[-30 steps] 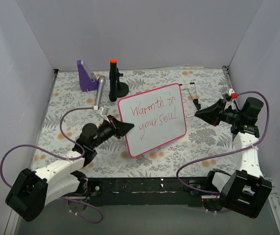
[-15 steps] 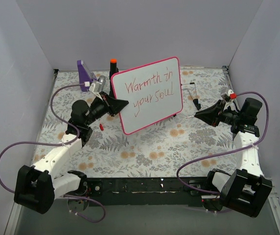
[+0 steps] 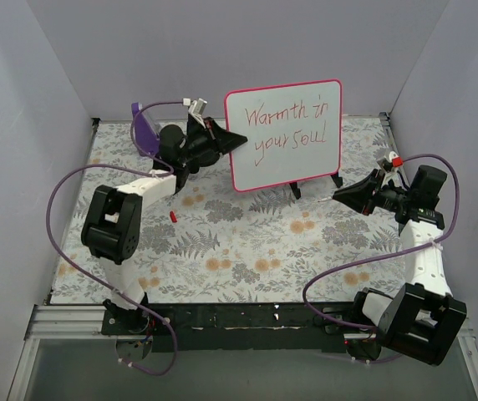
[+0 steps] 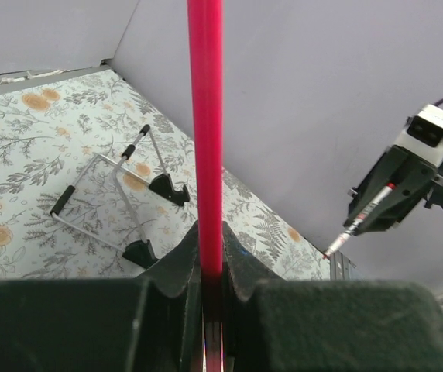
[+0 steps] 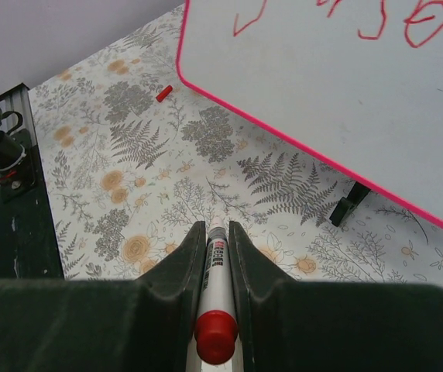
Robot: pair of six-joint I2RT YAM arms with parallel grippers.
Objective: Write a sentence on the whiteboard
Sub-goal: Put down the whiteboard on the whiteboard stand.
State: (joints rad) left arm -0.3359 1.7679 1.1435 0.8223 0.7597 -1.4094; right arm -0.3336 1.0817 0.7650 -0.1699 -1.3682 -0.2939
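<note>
The whiteboard has a pink-red frame and stands upright at the back middle. The sentence on it reads "Warmth in your soul" in red script, in two lines. My left gripper is shut on the board's left edge. In the left wrist view the pink frame runs up between the jaws. My right gripper is shut on a red-capped marker, tip pointing left, apart from the board. The board's lower part shows in the right wrist view.
A wire stand with black feet sits under the board's lower edge; I cannot tell if the board rests on it. It also shows in the left wrist view. A small red cap lies on the floral mat. A purple object stands back left.
My left arm has raised the whiteboard further and carried it back and to the right, turning it upright over the stand. The right arm has barely moved.
</note>
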